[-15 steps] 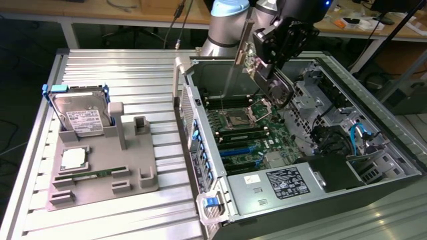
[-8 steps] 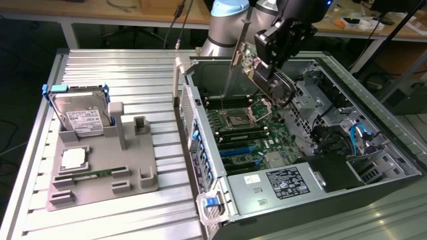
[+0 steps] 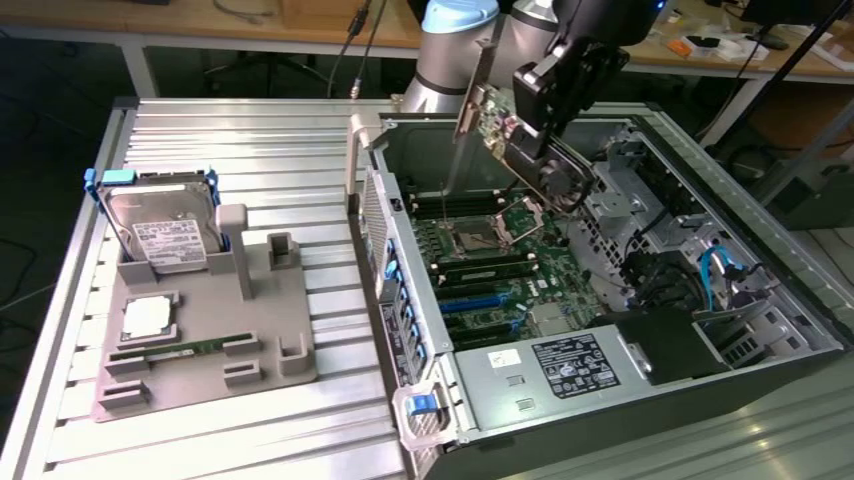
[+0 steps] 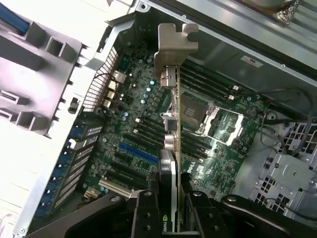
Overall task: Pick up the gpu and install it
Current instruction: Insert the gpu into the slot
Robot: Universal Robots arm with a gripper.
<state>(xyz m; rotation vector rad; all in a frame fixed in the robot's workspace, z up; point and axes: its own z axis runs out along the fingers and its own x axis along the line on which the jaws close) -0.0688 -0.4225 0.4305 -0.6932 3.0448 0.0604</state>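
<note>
Gripper (image 4: 171, 213) clamped on the gpu (image 4: 167, 163), hanging over the motherboard (image 4: 225, 163), any tilt and its bracket (image 4: 176, 44) could snag the case (image 3: 379, 220) wall

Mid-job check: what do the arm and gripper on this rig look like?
The arm is a silver-grey tube with a light blue joint cap. The gripper is matte black and blocky; its fingers are flat black bars with small screw heads.

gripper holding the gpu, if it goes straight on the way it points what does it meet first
Likely the motherboard, near the cpu socket, with the held gpu touching before the gripper does; depth is hard to judge.
</note>
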